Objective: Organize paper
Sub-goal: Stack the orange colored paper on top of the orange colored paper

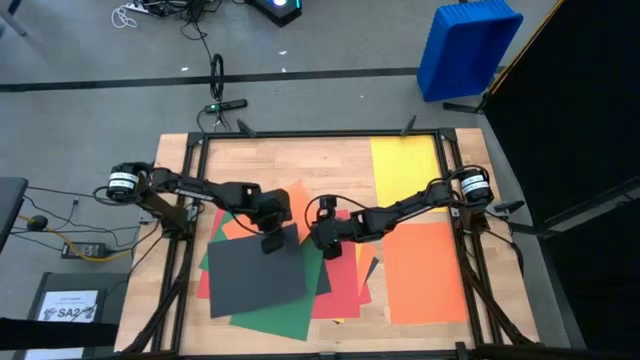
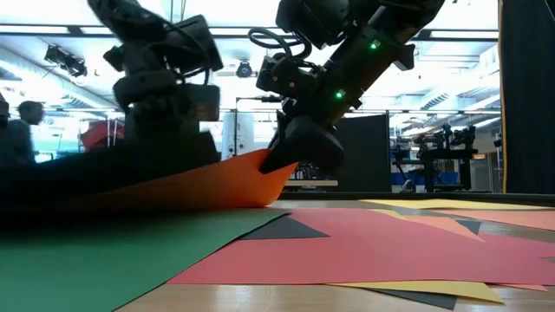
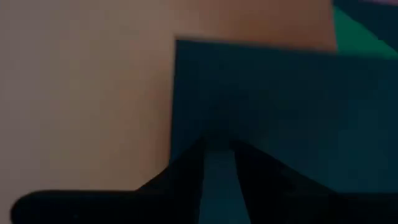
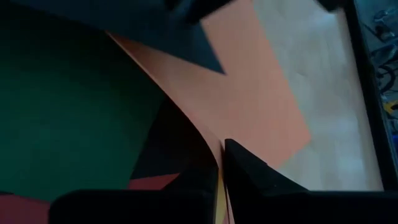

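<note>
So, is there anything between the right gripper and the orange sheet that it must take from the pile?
Nothing visible. The right gripper is shut directly on the edge of the orange sheet. But a dark grey sheet, under the left gripper, lies over part of the orange sheet.

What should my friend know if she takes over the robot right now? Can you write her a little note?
Right gripper: shut on the edge of an orange sheet, lifting it off the pile in the middle of the table.
Left gripper: at the top edge of the dark grey sheet; grip unclear.
Paper: a mixed pile of green, red, dark and orange sheets sits mid-table. A yellow sheet and another orange sheet lie flat and apart on the right.
Done: those two sheets look sorted.
Left: the pile, starting with the two sheets at the grippers.
</note>
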You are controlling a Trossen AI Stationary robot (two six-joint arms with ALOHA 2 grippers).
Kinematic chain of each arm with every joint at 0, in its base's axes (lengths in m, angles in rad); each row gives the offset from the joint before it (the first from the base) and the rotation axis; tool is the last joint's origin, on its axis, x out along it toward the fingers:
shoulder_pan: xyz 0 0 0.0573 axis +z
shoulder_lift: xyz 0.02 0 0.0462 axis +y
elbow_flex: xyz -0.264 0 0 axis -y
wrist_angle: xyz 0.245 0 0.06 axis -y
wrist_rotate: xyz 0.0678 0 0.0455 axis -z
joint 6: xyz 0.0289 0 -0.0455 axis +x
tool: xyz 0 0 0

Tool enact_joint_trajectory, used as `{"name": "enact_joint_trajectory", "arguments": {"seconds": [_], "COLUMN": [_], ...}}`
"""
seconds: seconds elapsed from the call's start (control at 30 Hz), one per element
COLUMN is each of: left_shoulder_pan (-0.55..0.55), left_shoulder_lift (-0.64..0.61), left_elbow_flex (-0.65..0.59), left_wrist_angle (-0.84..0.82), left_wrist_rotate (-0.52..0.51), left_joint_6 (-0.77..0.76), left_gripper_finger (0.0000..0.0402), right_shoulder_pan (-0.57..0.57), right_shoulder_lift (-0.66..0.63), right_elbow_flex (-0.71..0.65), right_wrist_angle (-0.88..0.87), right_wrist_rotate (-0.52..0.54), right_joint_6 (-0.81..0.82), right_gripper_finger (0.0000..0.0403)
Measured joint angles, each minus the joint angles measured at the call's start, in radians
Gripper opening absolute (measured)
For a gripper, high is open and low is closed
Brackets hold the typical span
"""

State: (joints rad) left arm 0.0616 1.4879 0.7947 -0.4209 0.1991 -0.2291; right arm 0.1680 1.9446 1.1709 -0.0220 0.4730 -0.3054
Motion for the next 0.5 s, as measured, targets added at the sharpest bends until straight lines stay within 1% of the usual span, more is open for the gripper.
{"name": "enact_joint_trajectory", "arguments": {"seconds": [0.23,0.37,0.5], "left_shoulder_pan": [0.011,0.007,-0.014], "left_shoulder_lift": [-0.001,-0.001,-0.002], "left_elbow_flex": [0.149,0.212,0.246], "left_wrist_angle": [-0.096,-0.097,-0.095], "left_wrist_rotate": [-0.018,-0.035,-0.070], "left_joint_6": [0.041,-0.013,-0.070], "left_gripper_finger": [0.0083,0.0084,0.0084], "right_shoulder_pan": [0.000,-0.003,-0.006], "right_shoulder_lift": [0.000,0.000,0.000], "right_elbow_flex": [0.000,0.000,0.000], "right_wrist_angle": [-0.001,-0.001,-0.002], "right_wrist_rotate": [-0.006,-0.006,-0.006], "right_joint_6": [0.020,0.051,0.077], "right_gripper_finger": [0.0000,0.0000,0.0000]}}
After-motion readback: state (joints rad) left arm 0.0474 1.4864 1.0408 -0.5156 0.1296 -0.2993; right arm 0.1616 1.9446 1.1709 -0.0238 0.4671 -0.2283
